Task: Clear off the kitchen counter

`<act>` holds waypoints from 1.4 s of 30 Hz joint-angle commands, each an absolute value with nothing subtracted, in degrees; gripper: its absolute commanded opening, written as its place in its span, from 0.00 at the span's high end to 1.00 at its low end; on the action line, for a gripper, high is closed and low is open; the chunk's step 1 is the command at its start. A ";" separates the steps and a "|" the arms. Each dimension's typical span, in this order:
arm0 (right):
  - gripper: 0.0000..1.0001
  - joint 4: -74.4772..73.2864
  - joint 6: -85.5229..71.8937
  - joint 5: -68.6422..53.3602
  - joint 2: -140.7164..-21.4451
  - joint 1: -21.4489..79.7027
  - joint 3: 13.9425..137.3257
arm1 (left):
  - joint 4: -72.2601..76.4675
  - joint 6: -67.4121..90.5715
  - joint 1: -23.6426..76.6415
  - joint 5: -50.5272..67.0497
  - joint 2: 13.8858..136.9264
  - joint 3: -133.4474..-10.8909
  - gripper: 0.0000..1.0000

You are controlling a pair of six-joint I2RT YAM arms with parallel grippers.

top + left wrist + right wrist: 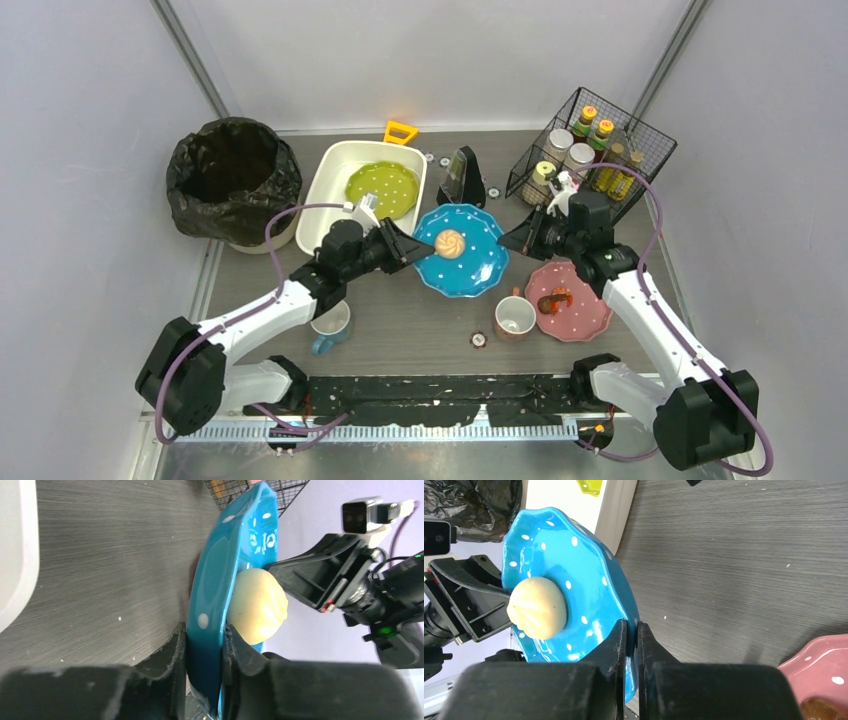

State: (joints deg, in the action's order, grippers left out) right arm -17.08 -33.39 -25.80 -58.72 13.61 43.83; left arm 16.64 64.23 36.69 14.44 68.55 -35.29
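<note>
TWO ARMS, ONE PLATE: The dark wood-grain worktop (pixel 420 330) spreads across the white-walled cell, with a blue plate (pixel 475 268), dotted white, at its middle and a pale bun (pixel 450 243) sitting on it. The left gripper (pixel 424 249) is clamped on the blue plate's left rim, a finger on each face. The right gripper (pixel 506 243) is pinched tight on the opposite rim. The blue plate hangs clear of the worktop.

Just left of the blue plate and a little behind it stands a white tub (pixel 318 205) holding a green plate (pixel 383 188), with a yellow handle (pixel 400 131) at the tub's far end. Farther left of the blue plate is a bin (pixel 190 185) lined with a black bag. Directly behind the blue plate stands a small black object (pixel 462 176). Behind it to the right, a wire basket (pixel 650 140) holds bottles and jars.

Right of the blue plate and nearer the arms lies a pink plate (pixel 585 318) carrying a brown scrap of food (pixel 555 300), with a cup (pixel 515 317) just beside it. A small round item (pixel 478 340) lies in front of the blue plate. A blue mug (pixel 330 325) stands to the blue plate's front left, partly under the left arm.
</note>
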 commanded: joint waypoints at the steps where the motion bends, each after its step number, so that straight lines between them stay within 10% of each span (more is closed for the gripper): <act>1: 0.92 -13.21 -35.39 -30.51 -55.33 13.56 49.24 | 25.51 67.63 37.12 17.17 68.44 -34.90 0.93; 14: 0.03 -31.66 -18.39 -3.97 -42.27 13.56 58.29 | 19.63 69.96 35.83 12.81 55.40 -38.19 1.00; 24: 0.05 -34.48 -11.82 19.89 -25.95 13.56 56.09 | 7.87 70.00 27.42 11.44 53.31 -51.30 1.00; 42: 0.05 -36.14 -8.57 24.13 -16.83 15.53 50.70 | -6.18 73.96 -5.38 1.17 49.80 -64.53 1.00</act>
